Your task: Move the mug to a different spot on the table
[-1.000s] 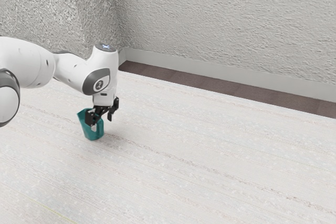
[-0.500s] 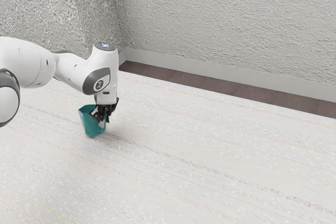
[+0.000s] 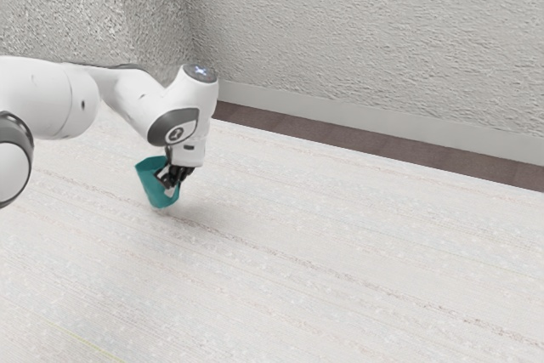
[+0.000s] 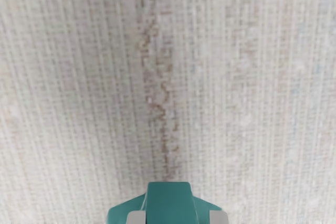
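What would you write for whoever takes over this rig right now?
Gripper: shut on the teal mug, gripping it near its top.
Mug: tilted, and it appears to hang just above the table, toward the exterior view's left.
Done: mug grasped and lifted.
Left: carry it to another spot, set it down, release.

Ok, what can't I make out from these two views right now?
- Mug, exterior view: the hand and gripper cover its near side, so the handle is hidden.
- Mug, wrist view: cut off by the picture's lower edge, so its inside cannot be seen.
- Gap between mug and table, exterior view: too small to judge.
- Arm, exterior view: its base is cut off at the left edge.
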